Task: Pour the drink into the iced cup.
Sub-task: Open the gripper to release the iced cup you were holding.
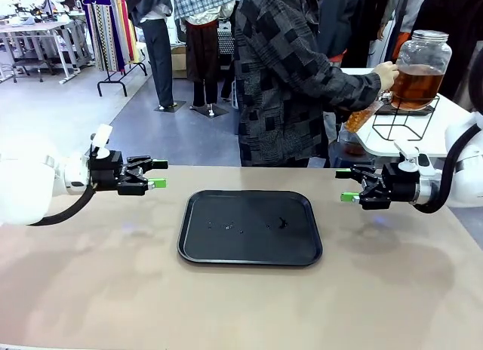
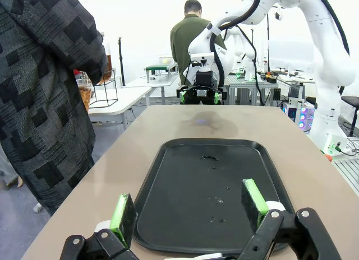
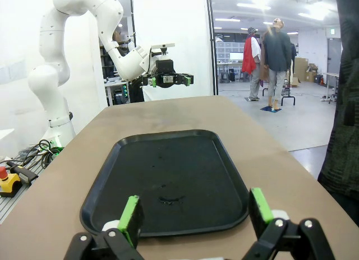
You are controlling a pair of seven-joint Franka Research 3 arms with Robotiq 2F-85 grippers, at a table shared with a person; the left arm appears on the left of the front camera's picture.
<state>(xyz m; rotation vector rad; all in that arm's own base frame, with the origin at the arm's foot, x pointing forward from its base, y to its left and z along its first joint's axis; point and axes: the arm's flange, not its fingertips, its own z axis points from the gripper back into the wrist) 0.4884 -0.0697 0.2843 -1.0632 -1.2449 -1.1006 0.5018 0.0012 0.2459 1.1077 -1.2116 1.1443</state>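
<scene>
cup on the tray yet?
No, the black tray carries just a few droplets, and the person's hand is at the dispenser jar on the side table.

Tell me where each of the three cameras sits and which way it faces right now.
Front view: between the arms, facing the person's hand at the dispenser jar; both arms show, jaws open.
Left wrist view: looks along the left gripper across the tray at the right gripper.
Right wrist view: looks along the right gripper the opposite way, at the left gripper.
All share the tray.
</scene>
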